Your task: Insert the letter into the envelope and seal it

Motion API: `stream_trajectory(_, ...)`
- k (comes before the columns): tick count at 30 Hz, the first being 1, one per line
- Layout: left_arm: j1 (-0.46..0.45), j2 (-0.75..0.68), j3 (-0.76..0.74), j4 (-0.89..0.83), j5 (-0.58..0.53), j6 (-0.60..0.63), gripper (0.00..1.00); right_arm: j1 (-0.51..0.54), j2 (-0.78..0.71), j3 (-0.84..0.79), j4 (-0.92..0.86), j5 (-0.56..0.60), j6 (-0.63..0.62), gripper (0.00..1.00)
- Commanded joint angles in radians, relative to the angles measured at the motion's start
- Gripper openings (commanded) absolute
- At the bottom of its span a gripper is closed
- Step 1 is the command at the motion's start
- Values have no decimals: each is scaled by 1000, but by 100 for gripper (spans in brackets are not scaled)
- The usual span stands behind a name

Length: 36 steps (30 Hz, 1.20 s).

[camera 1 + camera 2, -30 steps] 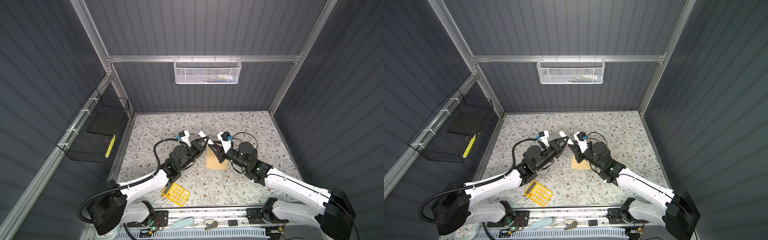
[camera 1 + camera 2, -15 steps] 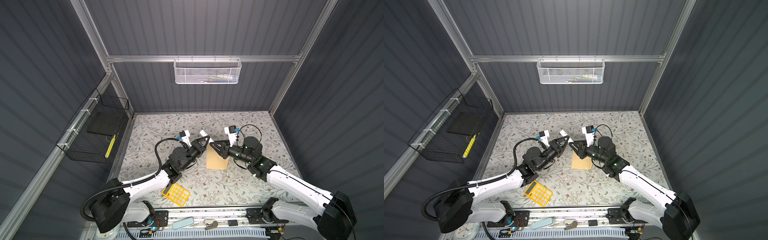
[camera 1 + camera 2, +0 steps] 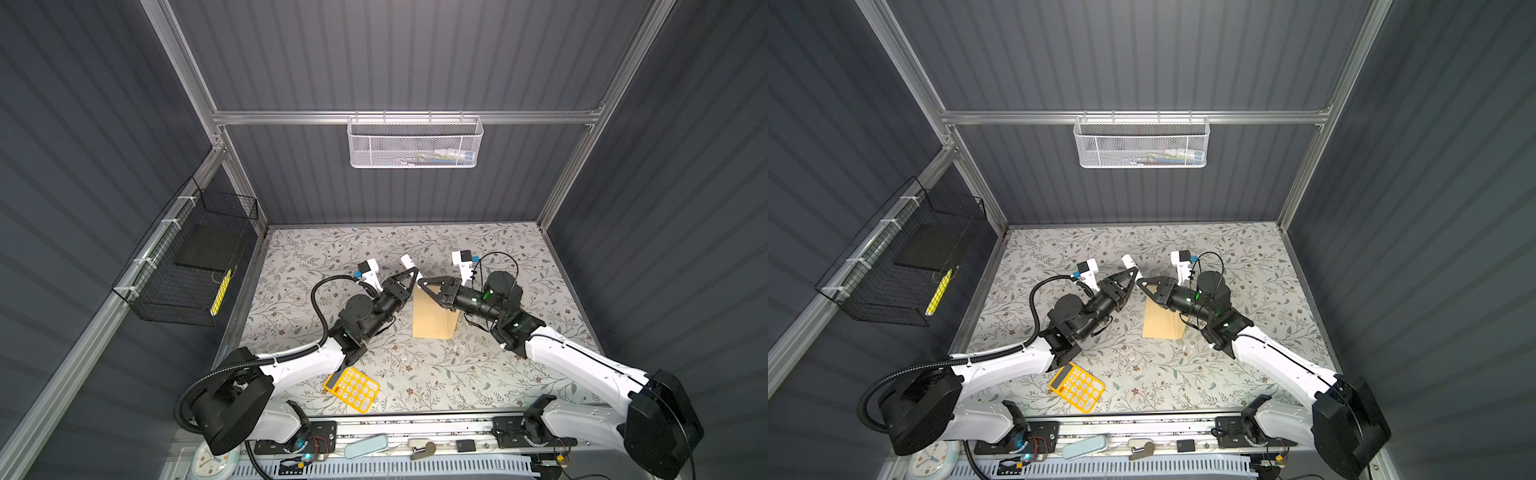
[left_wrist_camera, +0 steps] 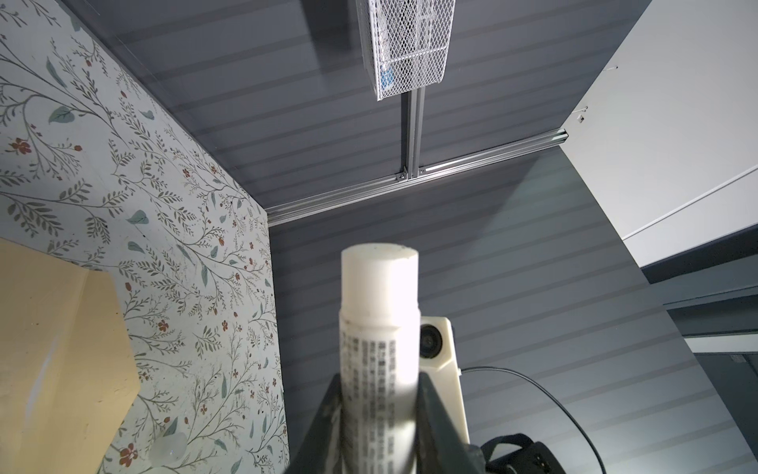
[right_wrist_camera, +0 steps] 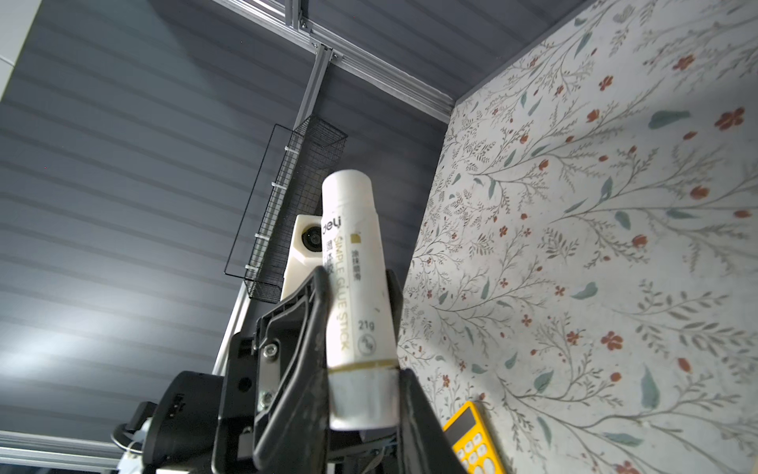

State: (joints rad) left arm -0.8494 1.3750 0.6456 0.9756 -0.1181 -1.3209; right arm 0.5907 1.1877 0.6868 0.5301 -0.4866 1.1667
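A: Where was the envelope (image 3: 434, 320)?
B: Flat on the floral table (image 3: 478, 374), between 2 arms. The left gripper (image 3: 412, 275) clamped a white tube (image 3: 407, 262); the right gripper (image 3: 424, 286) met it over the envelope's far end. A yellow calculator (image 3: 352, 389) lay near the front.

— Where did the stereo pair look from?
— High above the white plastic glue-stick tube (image 3: 409, 262), looking down from afar, both top views nearly alike.
— And the wrist views?
— Close beside that tube, opposite sides, facing each other.
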Motion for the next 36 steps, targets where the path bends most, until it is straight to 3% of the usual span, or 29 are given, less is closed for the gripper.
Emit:
stream_trajectory(1, 3, -2, -24, 60, -23, 64, 0, -52, 2, -28, 112, 95, 192, 21)
stream_trajectory(12, 3, -3, -32, 61, -3, 49, 1, -79, 12, -17, 43, 19, 139, 14)
stream_trajectory(13, 3, -8, -32, 41, -2, 47, 5, -83, 13, -18, 45, 10, 138, 13)
stream_trajectory(15, 4, -18, -32, 4, -7, 36, 33, -85, 14, -15, 40, -3, 132, 13)
stream_trajectory(18, 5, -33, -27, -36, -7, 35, 53, -87, 12, 5, -18, -24, 90, 13)
stream_trajectory(20, 6, -42, -20, -69, -8, 35, 59, -87, 12, 17, -54, -35, 67, 12)
stream_trajectory(36, 45, 65, 23, -11, 92, -65, 62, -86, -13, 8, -46, -102, 51, 11)
